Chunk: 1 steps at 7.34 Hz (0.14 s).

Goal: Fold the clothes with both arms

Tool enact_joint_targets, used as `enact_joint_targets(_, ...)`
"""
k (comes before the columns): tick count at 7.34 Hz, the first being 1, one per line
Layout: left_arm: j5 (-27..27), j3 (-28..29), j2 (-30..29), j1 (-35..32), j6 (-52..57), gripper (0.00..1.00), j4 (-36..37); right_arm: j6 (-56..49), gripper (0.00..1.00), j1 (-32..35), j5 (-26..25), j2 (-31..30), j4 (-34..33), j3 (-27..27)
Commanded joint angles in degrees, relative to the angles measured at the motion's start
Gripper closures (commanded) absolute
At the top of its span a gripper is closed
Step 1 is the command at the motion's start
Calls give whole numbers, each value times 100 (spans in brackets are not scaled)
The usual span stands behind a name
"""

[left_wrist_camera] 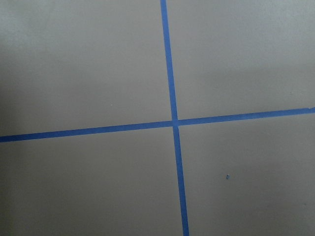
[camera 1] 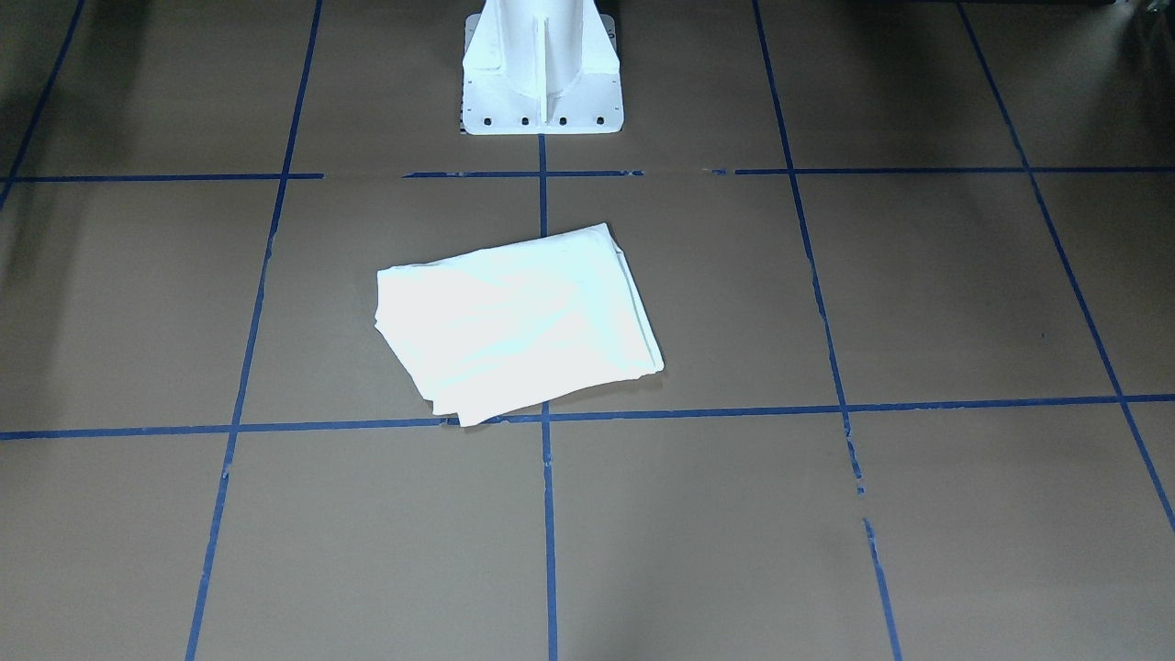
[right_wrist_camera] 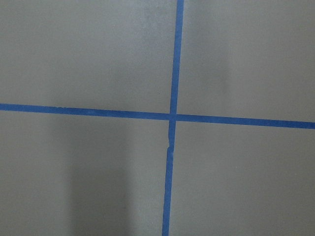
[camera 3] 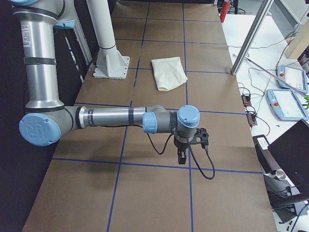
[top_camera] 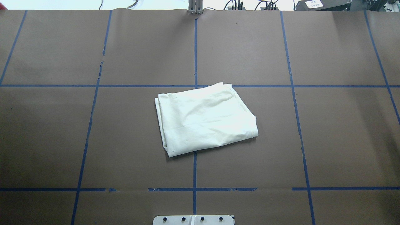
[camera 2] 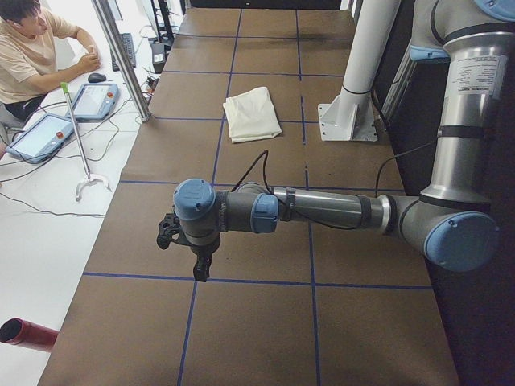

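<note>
Brown table point(top_camera: 125, 140) — T-shirt point(top_camera: 206, 120) folded | left gripper point(camera 2: 200, 268), right gripper point(camera 3: 181, 157) — opening: cannot tell

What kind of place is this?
Most likely a robotics test lab: a jointed left arm and right arm reach over a table gridded with blue tape, a folded cream shirt lies mid-table, and a person sits beside control tablets.

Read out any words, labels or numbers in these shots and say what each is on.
No text is readable.
Too small to read: white label on the dark box, overhead view's top right.
Blurred: sticker on the left arm.
No print showing: folded shirt.
</note>
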Motion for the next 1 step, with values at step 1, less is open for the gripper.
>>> enact_joint_targets(1, 0, -20, -30, -22, 3, 0, -1, 14, 0, 1, -1, 3, 0, 19)
